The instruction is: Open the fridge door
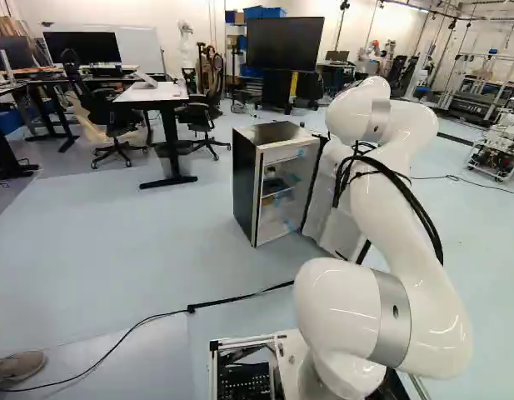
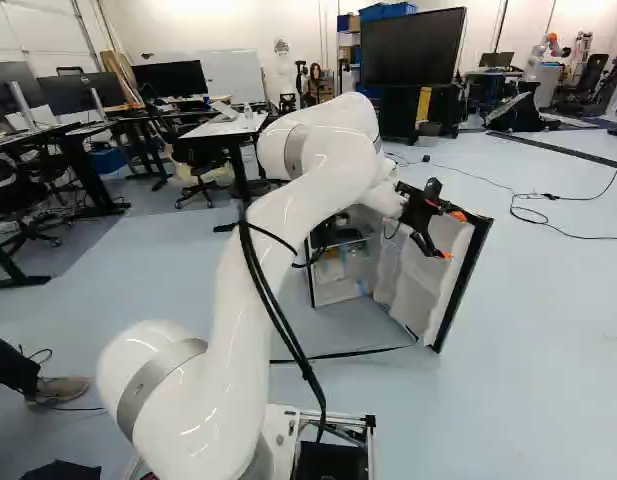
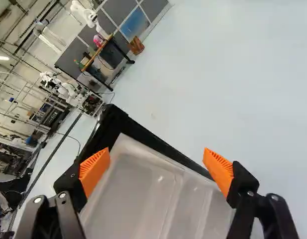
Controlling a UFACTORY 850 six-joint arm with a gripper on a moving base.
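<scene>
In the right base view my gripper (image 2: 435, 220) is at the inner side of the fridge door (image 2: 458, 280), which stands swung wide out from the fridge (image 2: 343, 265). The fridge cabinet (image 1: 277, 179) shows its shelves in the left base view, where the arm hides the gripper. In the wrist view the gripper (image 3: 155, 169) is open, its orange pads far apart. The door's white inner lining (image 3: 143, 191) and dark edge lie beneath and between the fingers; no grip on the door shows.
A desk (image 1: 161, 96) and chairs stand beyond the fridge, with a large screen (image 1: 283, 43) behind. A cable (image 1: 115, 350) crosses the floor. A person's shoe (image 1: 17, 367) is at the left. Another robot (image 3: 86, 14) stands far off.
</scene>
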